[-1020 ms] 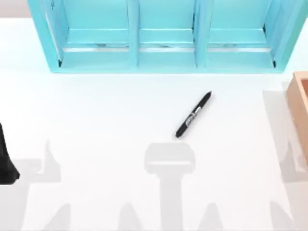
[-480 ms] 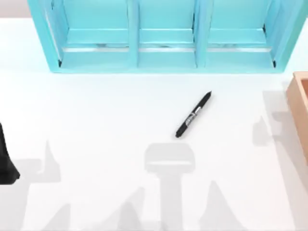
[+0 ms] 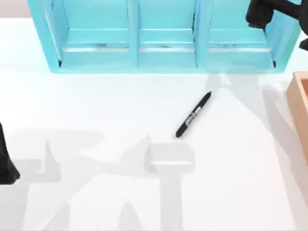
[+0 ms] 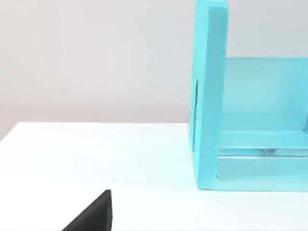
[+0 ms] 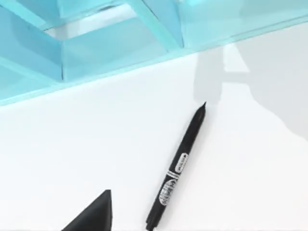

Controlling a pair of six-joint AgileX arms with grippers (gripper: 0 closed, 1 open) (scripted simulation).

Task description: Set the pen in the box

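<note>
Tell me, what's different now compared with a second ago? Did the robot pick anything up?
Nothing has been picked up. The right arm has swung into the top view's upper right corner, over the teal shelf unit, and the shadows on the table have shifted with it. The pen lies untouched in the same slanted spot, the box sits at the right edge, and the left arm stays parked at the left edge.

Flat white table (image 3: 96,106) carries slim black marker pen (image 3: 193,115) (lying diagonal, near centre), large teal three-compartment shelf unit (image 3: 163,60) at back, tan-orange wooden box (image 3: 299,103) at right edge.
</note>
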